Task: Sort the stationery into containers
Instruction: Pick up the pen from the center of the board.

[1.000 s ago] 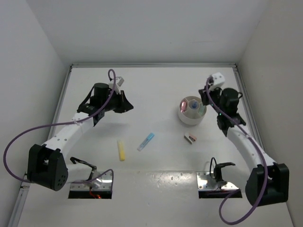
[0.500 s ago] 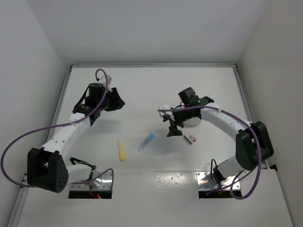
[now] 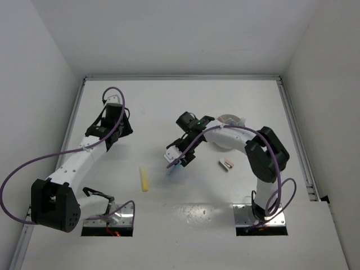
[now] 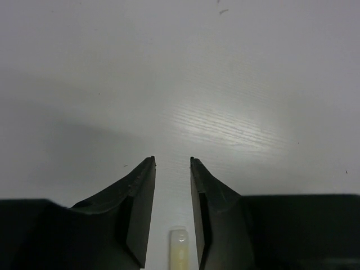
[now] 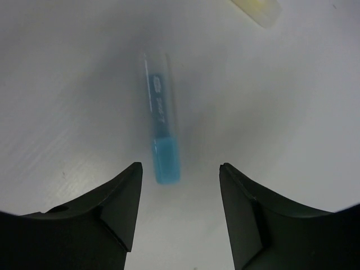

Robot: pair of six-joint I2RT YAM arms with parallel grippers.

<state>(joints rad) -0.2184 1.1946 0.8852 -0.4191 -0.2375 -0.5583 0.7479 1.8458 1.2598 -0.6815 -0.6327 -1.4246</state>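
A clear blue-capped bottle lies flat on the white table, its cap toward my right gripper. That gripper is open, and the cap sits just ahead of the gap between its fingertips. From above, the right gripper hangs over the bottle and hides most of it. A yellow stick lies to the left; its end also shows in the right wrist view. My left gripper is at the far left, its jaws narrowly parted and empty; a pale yellow stick end shows low between the fingers.
The round white dish stands right of centre, partly behind the right arm, with coloured items inside. Two small pink and brown blocks lie in front of it. White walls close off the table at the back and both sides.
The right arm swung left from the dish to above the blue bottle, and its jaws opened. The left arm drew back to the left, and its jaws parted.
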